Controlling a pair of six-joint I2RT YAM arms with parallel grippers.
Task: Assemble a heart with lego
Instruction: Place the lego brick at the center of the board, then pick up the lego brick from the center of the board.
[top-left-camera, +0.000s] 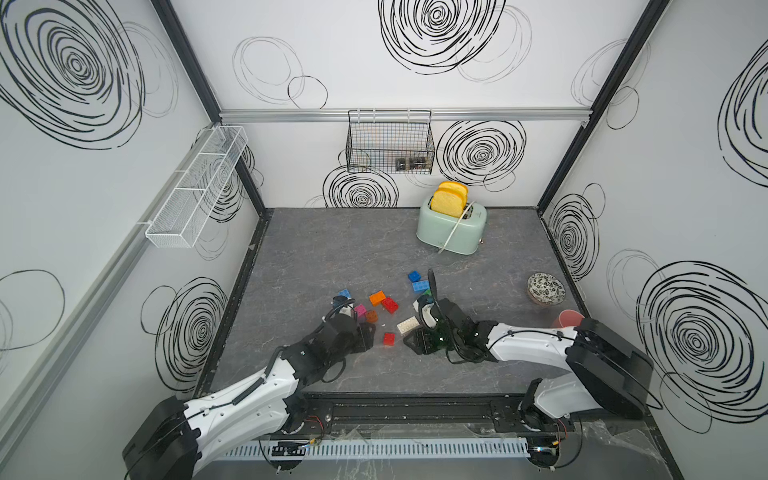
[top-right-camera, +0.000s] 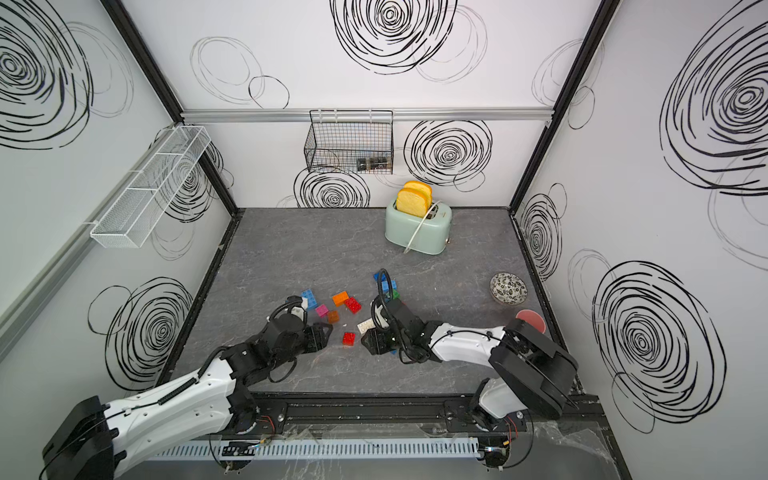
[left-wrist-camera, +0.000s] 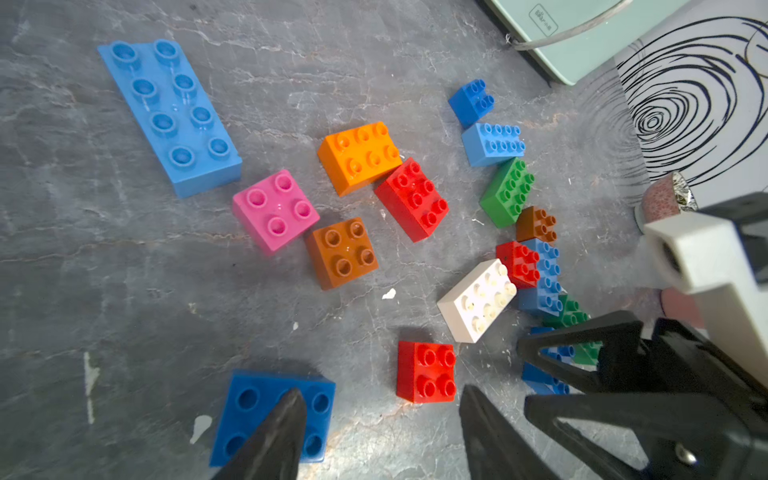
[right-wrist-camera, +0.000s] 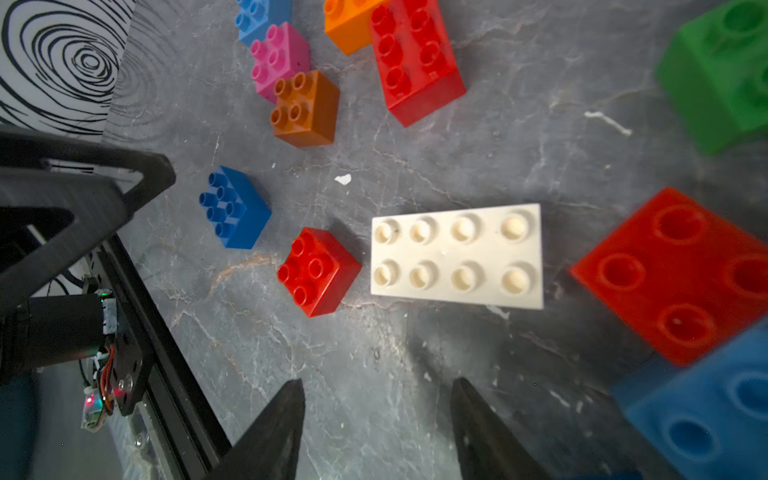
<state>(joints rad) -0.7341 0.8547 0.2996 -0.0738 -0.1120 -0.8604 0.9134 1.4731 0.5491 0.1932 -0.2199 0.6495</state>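
Left gripper (left-wrist-camera: 384, 419) and right gripper (right-wrist-camera: 378, 390) point inward, low, apparently hovering, both gaping empty; open table (right-wrist-camera: 353, 353) nearside of lego (right-wrist-camera: 457, 257).

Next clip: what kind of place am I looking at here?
Probably a lab robot cell dressed as a kitchen counter: white panel walls with scribbled spirals, a mint toaster and a hanging wire basket, and lego bricks scattered on the grey tabletop between two robot arms.
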